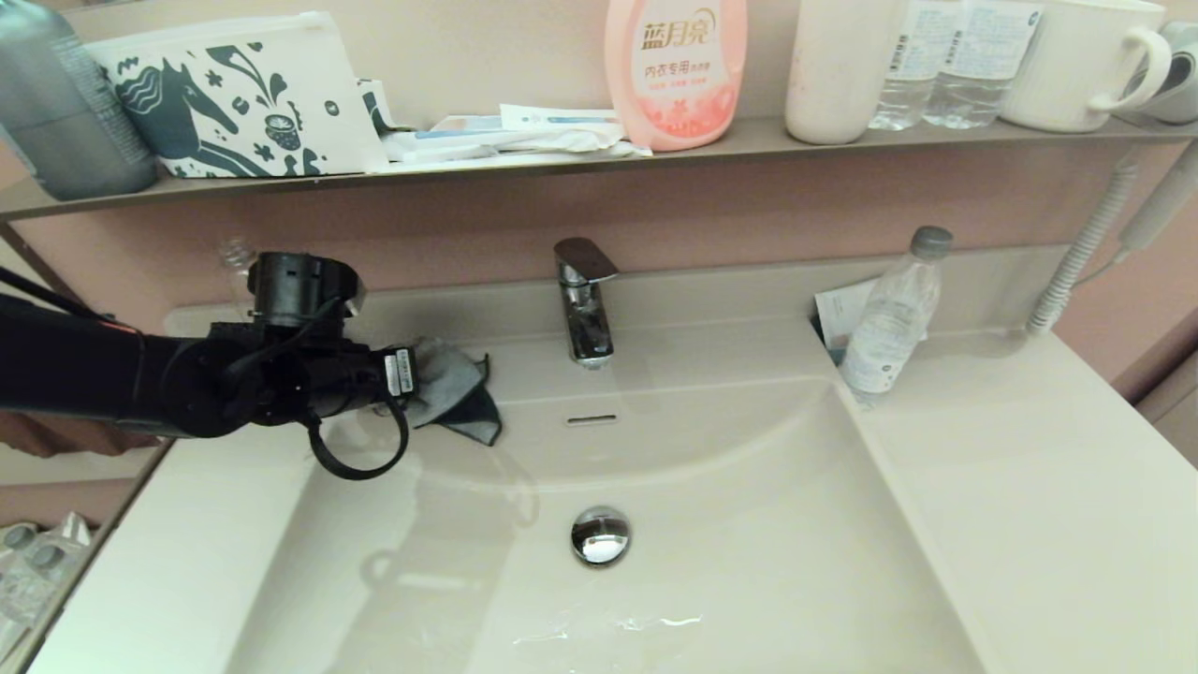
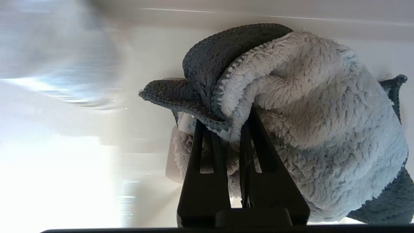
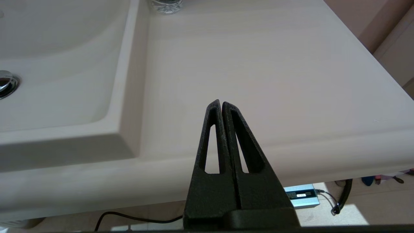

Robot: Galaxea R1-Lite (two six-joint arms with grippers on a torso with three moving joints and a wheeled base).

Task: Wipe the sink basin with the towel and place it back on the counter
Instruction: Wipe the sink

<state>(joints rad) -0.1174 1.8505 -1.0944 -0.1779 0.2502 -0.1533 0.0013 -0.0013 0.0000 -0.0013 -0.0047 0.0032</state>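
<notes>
My left gripper [image 1: 418, 374] reaches in from the left and is shut on the towel [image 1: 459, 388], a fluffy light grey cloth with a darker grey side. The towel hangs bunched at the sink basin's [image 1: 711, 468] curved rear-left wall, left of the faucet. In the left wrist view the towel [image 2: 300, 106] is pinched between the black fingers [image 2: 207, 155], the gripper [image 2: 223, 126] close to the glossy cream wall. The chrome drain plug [image 1: 600, 535] lies lower in the bowl. My right gripper [image 3: 221, 103] is shut and empty, parked over the counter's [image 3: 258, 64] front edge, out of the head view.
A chrome faucet [image 1: 585, 300] stands behind the basin. A clear water bottle [image 1: 889, 318] and a card stand on the counter [image 1: 1029, 487] at the back right. The wall shelf [image 1: 562, 159] holds a horse-print pouch [image 1: 225, 94], pink detergent bottle [image 1: 676, 70], cups and bottles.
</notes>
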